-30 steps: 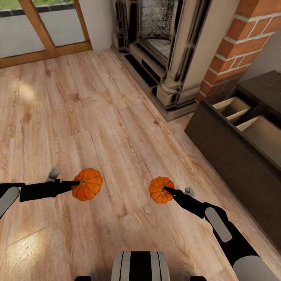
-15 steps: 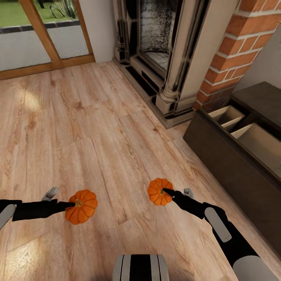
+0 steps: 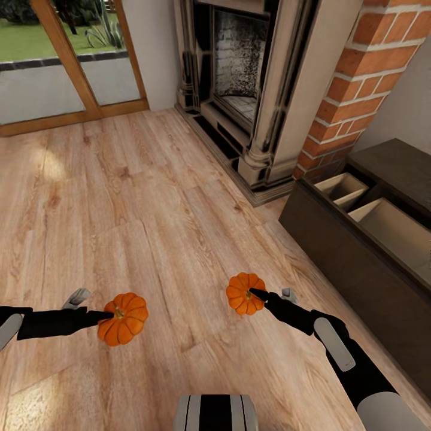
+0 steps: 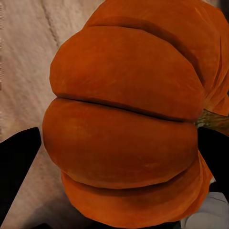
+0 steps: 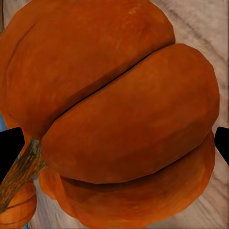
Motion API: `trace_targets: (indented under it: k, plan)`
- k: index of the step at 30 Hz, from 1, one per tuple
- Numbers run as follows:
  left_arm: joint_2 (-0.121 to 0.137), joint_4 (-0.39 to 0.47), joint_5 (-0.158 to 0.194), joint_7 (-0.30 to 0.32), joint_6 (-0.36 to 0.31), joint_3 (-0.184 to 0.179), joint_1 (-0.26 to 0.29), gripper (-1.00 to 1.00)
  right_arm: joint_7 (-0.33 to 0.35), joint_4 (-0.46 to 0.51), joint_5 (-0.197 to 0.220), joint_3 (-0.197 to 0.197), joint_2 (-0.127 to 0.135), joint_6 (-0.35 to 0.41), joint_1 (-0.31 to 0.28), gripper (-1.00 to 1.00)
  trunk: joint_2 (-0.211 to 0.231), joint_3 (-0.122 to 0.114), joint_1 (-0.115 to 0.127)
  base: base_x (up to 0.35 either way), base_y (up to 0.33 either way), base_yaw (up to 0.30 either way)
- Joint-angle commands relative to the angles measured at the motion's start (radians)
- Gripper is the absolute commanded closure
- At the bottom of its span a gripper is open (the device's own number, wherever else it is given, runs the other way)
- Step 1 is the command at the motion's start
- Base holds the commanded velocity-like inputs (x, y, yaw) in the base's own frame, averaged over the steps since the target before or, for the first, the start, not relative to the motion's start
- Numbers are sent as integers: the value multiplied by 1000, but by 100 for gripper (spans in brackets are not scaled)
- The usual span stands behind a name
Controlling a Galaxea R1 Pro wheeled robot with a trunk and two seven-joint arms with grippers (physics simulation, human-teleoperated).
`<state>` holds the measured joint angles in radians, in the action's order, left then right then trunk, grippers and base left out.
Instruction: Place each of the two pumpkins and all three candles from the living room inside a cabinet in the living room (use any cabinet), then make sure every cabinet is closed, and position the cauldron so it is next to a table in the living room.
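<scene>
Two orange ribbed pumpkins hang above the plank floor. My left gripper (image 3: 111,312) is shut on the left pumpkin (image 3: 124,318), which looms large and close in the left wrist view (image 4: 129,119). My right gripper (image 3: 254,293) is shut on the right pumpkin (image 3: 242,293), seen close between the black fingers in the right wrist view (image 5: 114,114). The dark-brown cabinet (image 3: 347,257) stands at the right with its top compartments (image 3: 383,224) open, to the right of my right arm. Candles, cauldron and table are out of view.
An ornate beige-and-black fireplace surround (image 3: 257,90) and a brick chimney (image 3: 353,78) stand ahead at the right. Glazed wooden doors (image 3: 66,60) are at the far left. Light wood floor (image 3: 149,209) stretches between them and me.
The view has tilted upward, showing more of the doors and fireplace. The left gripper with its pumpkin has dropped lower and slightly leftward in the view. The right arm holds its place.
</scene>
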<state>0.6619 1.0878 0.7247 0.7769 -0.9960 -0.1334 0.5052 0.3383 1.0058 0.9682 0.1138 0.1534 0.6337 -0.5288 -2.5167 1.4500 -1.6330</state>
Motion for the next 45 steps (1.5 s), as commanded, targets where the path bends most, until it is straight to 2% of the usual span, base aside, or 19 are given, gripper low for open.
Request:
trace_targets:
  k: [1, 4, 5, 8, 12, 18, 27, 33, 37, 40, 45]
  plan:
    - [1, -1, 3, 2, -4, -2, 1, 100, -2, 1, 4, 1, 1, 3, 0, 100, 0, 1, 0, 0, 0, 0]
    - [1, -2, 8, 4, -4, 3, 1, 100, -2, 17, 6, 2, -1, 3, 0, 100, 0, 1, 0, 0, 0, 0]
    - [1, -2, 11, 5, -5, 16, 1, 100, -2, 22, 5, 3, -2, 3, 0, 100, 0, 1, 0, 0, 0, 0]
    - [1, -3, 13, 7, -6, 52, 1, 100, -2, 27, 5, 3, -3, 3, 0, 100, 0, -11, 2, 0, 0, 0]
    - [1, -48, 13, 7, -7, 67, 1, 100, -2, 28, 4, 3, -5, 3, 0, 100, 1, -26, 3, 0, 0, 0]
    - [2, -101, 17, 10, -8, 70, 1, 100, -2, 28, 4, 3, -4, 3, 0, 100, 3, -50, 6, 0, 0, 0]
    - [3, -107, 21, 15, -9, 71, 1, 100, -2, 70, 12, 4, -6, 3, 0, 100, 5, -84, 10, -119, 0, -9]
    - [5, -108, 23, 17, -9, 71, 1, 100, -2, 73, 16, 4, -6, 3, 0, 100, 6, -108, 13, -221, 0, -193]
    - [20, -108, 25, 19, -9, 71, 1, 100, -2, 73, 18, 4, -6, 3, 0, 100, 7, -123, 15, -170, 0, -268]
    - [28, -108, 25, 19, -9, 71, 1, 100, -2, 73, 18, 4, -6, 3, 0, 100, 7, -123, 15, -58, 0, -275]
    - [42, -108, 72, 19, -9, 71, 0, 100, -2, 73, 18, 4, -6, 3, 0, 100, 7, -127, 15, -10, 0, -277]
